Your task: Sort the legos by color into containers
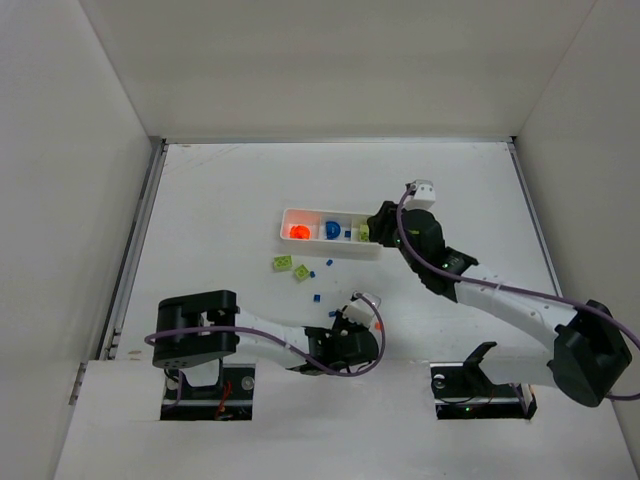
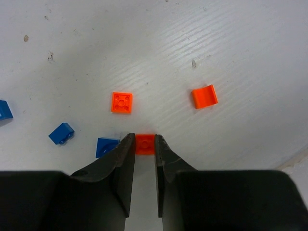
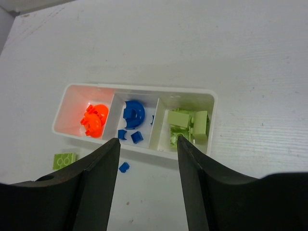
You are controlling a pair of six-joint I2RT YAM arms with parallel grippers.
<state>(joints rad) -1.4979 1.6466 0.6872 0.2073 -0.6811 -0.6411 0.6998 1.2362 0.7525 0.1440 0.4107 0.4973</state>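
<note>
Left hand (image 2: 144, 140) tight around orange brick (image 2: 145, 145)

A white table (image 1: 230, 200) shows dark specks (image 2: 50, 57) at ten o'clock; white walls (image 1: 70, 150) surround it, a metal rail (image 1: 135, 250) at nine o'clock.

Scuffed white tabletop (image 1: 230, 190), plain white back wall (image 1: 340, 60), white side panels (image 1: 60, 200), soft even light

The left wrist view shows three orange legos (image 2: 122, 102) and three blue legos (image 2: 61, 134).
</note>
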